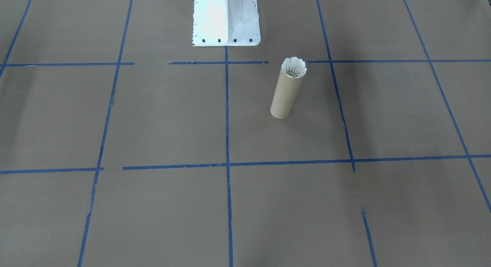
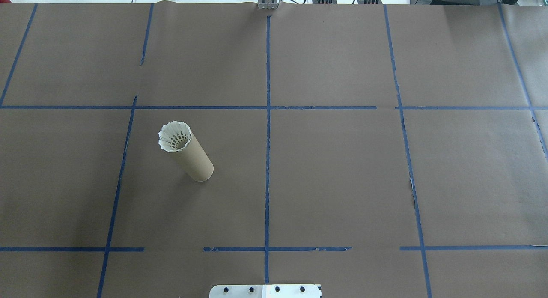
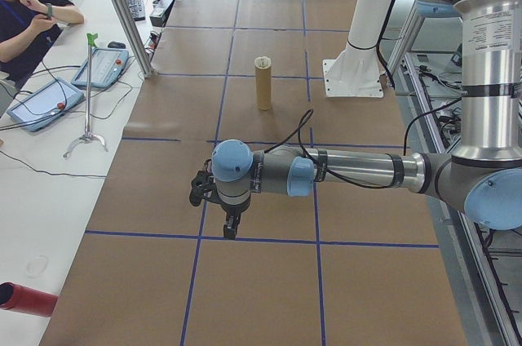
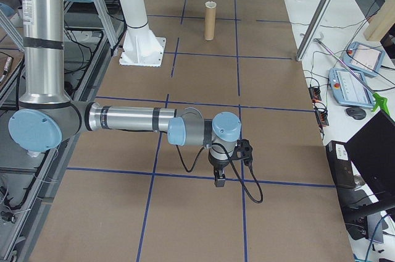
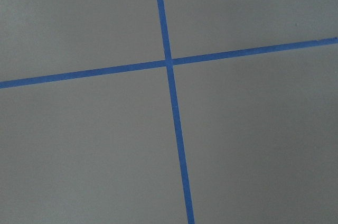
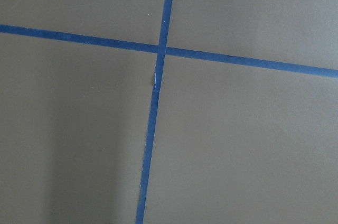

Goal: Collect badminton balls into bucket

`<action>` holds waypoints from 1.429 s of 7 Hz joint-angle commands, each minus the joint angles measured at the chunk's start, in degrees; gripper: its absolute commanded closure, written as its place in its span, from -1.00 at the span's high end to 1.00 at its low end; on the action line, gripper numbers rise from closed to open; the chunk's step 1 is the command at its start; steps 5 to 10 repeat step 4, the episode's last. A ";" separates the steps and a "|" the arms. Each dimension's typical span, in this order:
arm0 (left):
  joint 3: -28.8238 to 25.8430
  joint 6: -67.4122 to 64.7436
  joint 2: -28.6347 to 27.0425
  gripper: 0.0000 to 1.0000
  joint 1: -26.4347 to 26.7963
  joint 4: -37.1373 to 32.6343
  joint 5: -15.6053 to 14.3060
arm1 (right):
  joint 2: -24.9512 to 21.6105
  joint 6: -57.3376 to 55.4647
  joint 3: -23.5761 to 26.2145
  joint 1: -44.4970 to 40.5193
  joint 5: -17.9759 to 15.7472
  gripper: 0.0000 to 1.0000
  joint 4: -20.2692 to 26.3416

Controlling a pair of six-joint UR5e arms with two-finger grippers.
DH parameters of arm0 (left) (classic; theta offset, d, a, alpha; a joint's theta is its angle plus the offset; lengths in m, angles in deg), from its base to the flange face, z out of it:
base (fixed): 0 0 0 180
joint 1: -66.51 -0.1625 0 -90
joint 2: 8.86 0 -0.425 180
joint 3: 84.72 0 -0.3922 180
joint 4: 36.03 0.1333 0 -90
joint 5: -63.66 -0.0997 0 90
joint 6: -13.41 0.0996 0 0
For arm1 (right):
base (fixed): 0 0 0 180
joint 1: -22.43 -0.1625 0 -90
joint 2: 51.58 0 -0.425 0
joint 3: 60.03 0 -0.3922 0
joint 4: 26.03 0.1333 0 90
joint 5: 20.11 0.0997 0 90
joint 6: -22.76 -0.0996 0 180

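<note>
The brown cardboard tube (image 1: 284, 96) (image 2: 198, 160) stands upright on the paper-covered table, a little in front of the robot base. A white feather shuttlecock (image 1: 294, 67) (image 2: 174, 136) sits in its mouth, feathers up; the cork tip is hidden inside. The tube (image 3: 263, 85) (image 4: 210, 21) is small and far off in both side views. My left gripper (image 3: 231, 232) hangs over a blue tape line, far from the tube, and I cannot tell if it is open. My right gripper (image 4: 219, 180) hangs likewise at the other end; its state is unclear too. Both wrist views show only brown paper and tape.
The white robot base (image 1: 225, 21) (image 2: 265, 290) stands behind the tube. A person (image 3: 24, 11) sits at a side table with tablets (image 3: 45, 105), a small stand (image 3: 88, 101) and a red tube (image 3: 24, 299). Teach pendants (image 4: 361, 58) lie on the same side table.
</note>
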 commanded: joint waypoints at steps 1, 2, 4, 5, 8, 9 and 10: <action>0.27 0.00 -0.20 1.00 0.01 0.00 -0.33 | 0.00 0.09 0.00 0.00 0.00 1.00 0.00; 0.62 0.00 0.06 1.00 0.01 0.00 -0.33 | 0.00 0.00 0.00 0.00 0.00 1.00 0.00; 0.53 0.00 0.06 1.00 0.01 0.00 -0.33 | 0.00 0.00 0.00 0.00 0.00 1.00 0.00; 0.53 0.00 0.06 1.00 0.01 0.00 -0.33 | 0.00 0.00 0.00 0.00 0.00 1.00 0.00; 0.53 0.00 0.06 1.00 0.01 0.00 -0.33 | 0.00 0.00 0.00 0.00 0.00 1.00 0.00; 0.53 0.00 0.06 1.00 0.01 0.00 -0.33 | 0.00 0.00 0.00 0.00 0.00 1.00 0.00; 0.53 0.00 0.06 1.00 0.01 0.00 -0.33 | 0.00 0.00 0.00 0.00 0.00 1.00 0.00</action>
